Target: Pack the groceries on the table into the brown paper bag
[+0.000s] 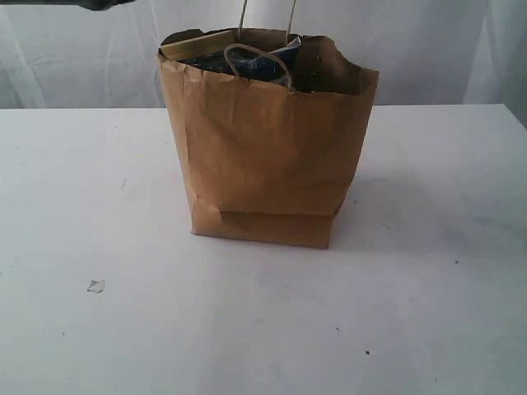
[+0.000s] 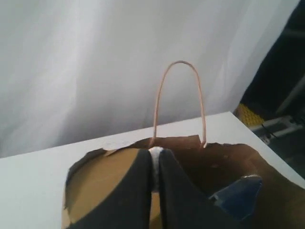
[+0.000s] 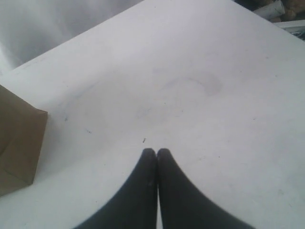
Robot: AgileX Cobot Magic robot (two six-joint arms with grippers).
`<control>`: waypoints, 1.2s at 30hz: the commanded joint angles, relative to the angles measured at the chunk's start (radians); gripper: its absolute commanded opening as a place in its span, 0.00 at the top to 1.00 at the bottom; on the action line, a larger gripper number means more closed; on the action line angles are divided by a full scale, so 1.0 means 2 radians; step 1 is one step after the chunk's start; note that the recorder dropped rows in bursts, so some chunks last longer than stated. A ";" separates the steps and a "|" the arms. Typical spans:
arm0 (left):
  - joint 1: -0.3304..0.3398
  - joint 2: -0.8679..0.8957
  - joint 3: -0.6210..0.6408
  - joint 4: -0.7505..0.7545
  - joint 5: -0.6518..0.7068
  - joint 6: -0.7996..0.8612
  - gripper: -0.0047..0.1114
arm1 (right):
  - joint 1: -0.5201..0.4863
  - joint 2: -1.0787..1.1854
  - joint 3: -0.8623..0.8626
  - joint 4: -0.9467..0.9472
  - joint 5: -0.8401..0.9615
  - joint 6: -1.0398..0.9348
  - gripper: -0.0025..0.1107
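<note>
Open white worktop [image 1: 82,206] surrounds the brown paper bag [image 1: 263,156], which stands upright at its middle, ragged mouth up. A long dark-blue packet [image 1: 272,62] shows inside at the rim. The left hand [image 2: 153,153] above the mouth and the right hand [image 3: 156,151] over the worktop are both closed, the left perhaps on something, the right empty.

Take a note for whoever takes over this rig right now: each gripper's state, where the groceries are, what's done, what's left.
Left gripper: shut, above the open mouth of the brown paper bag; I cannot tell if it pinches anything.
Right gripper: shut, empty, over bare table beside the bag.
Groceries: long dark-blue packet is inside the bag; the rest of the inside is too dark to name.
Done: no grocery shows on the table in any view.
Left: probably just check the unseen table edges and lift the left arm away.
</note>
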 commanded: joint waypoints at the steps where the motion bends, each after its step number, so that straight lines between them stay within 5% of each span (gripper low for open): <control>1: -0.003 0.058 -0.062 -0.005 0.082 0.023 0.96 | -0.003 0.001 0.003 -0.001 0.003 0.013 0.98; 11: -0.003 0.129 -0.147 -0.010 0.208 0.034 0.96 | -0.003 0.001 0.003 -0.001 0.003 0.013 0.98; 13: -0.003 0.141 -0.162 -0.010 0.230 0.046 0.89 | -0.003 0.001 0.003 -0.001 0.003 0.025 0.98; 18: -0.003 0.144 -0.165 -0.008 0.235 0.047 0.46 | -0.003 0.001 0.003 -0.001 -0.001 0.040 0.98; 20: -0.003 0.143 -0.165 -0.008 0.235 0.047 0.42 | -0.003 0.001 0.003 -0.001 -0.002 0.040 0.98; 24: 0.000 0.121 -0.165 0.059 0.238 0.033 0.46 | -0.003 0.001 0.002 -0.001 -0.017 0.040 0.98; 30: 0.003 0.072 -0.165 0.240 0.253 -0.099 0.73 | -0.003 0.001 -0.003 -0.001 -0.072 -0.046 0.98; 36: 0.003 0.023 -0.165 0.282 0.259 -0.118 0.93 | -0.003 0.001 -0.025 -0.005 -0.120 -0.198 0.98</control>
